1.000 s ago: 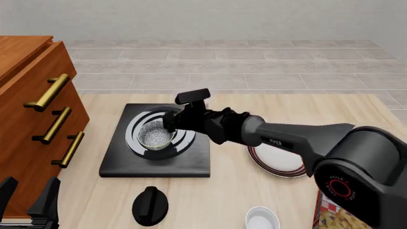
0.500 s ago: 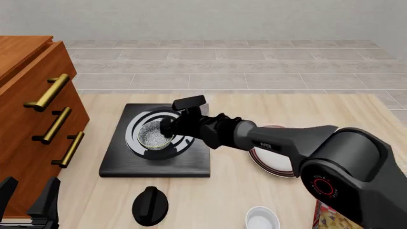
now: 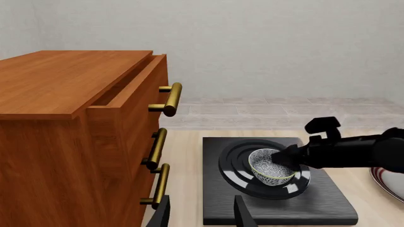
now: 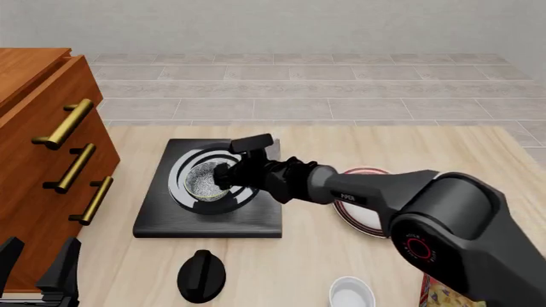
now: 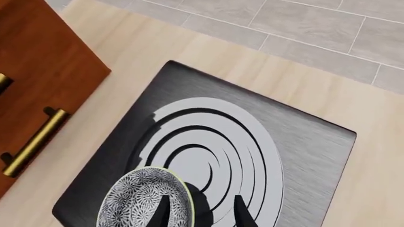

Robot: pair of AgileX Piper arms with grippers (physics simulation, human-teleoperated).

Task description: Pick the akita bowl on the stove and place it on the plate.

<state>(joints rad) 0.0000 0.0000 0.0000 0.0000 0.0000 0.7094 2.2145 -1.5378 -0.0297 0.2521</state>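
The akita bowl (image 4: 204, 181) sits upright in the middle of the stove (image 4: 256, 217), on its silver rings. My right gripper (image 4: 224, 174) is down at the bowl's right rim. In the right wrist view the gripper (image 5: 200, 215) is open, one finger over the speckled inside of the bowl (image 5: 142, 201) and the other outside it above the stove (image 5: 303, 142). The plate (image 4: 365, 220) lies right of the stove, partly hidden by the right arm. My left gripper (image 4: 38, 272) rests open and empty at the table's near left corner; its view shows the bowl (image 3: 270, 166) and the plate (image 3: 390, 177).
A wooden cabinet (image 4: 51, 147) with brass handles stands along the left, close to the stove. A black round knob (image 4: 201, 275) lies in front of the stove. A small white bowl (image 4: 351, 294) and a printed box (image 4: 444, 291) sit at the near right.
My right gripper has sunk and shifted slightly left, from above the bowl to its right rim. The bowl and left arm have not moved.
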